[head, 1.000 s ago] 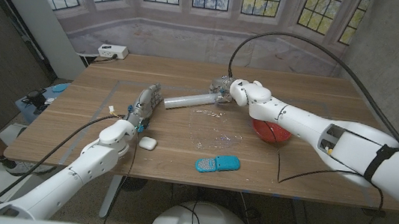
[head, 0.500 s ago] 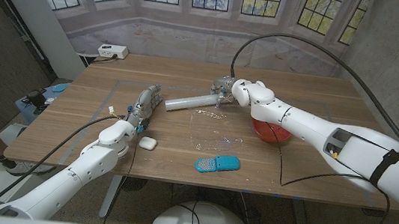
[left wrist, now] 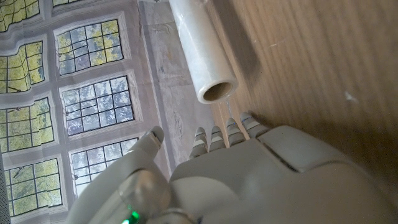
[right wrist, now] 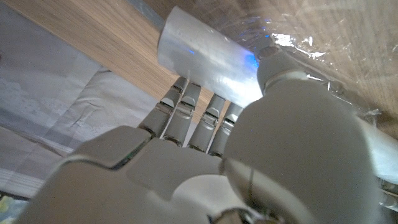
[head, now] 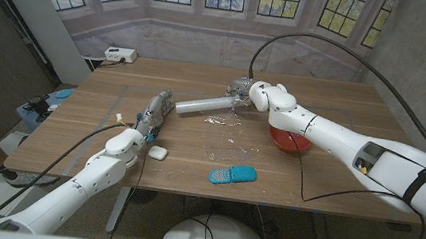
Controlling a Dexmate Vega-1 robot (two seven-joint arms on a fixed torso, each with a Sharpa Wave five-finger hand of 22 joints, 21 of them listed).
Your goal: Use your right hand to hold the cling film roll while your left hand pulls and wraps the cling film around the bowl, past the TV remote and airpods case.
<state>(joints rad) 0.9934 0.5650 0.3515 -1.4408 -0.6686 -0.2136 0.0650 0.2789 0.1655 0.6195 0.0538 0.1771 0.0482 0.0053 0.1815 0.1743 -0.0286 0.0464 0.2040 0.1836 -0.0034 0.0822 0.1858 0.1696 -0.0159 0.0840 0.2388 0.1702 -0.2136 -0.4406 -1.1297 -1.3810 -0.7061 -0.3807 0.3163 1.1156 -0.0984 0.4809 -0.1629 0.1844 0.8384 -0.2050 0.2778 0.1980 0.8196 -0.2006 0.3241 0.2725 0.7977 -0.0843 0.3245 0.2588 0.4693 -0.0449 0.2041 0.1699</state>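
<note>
A: Head view? Saw the cling film roll (head: 205,105) lifted over the worktop (head: 336,97), long axis running sideways, one end gripped in the right robot hand (head: 242,91). Left robot hand (head: 154,111) just beside the free end, fingers apart, holding nothing. Loose film (head: 225,139) hung toward the TV remote (head: 232,174); bowl (head: 289,139) under the right arm, airpods case (head: 158,153) near the left.

B: Left wrist? Faced the hollow tube end (left wrist: 217,92) just beyond the fingertips (left wrist: 225,132).

A: Right wrist? Fingers (right wrist: 189,115) wrapped round a glossy, crinkled roll.
</note>
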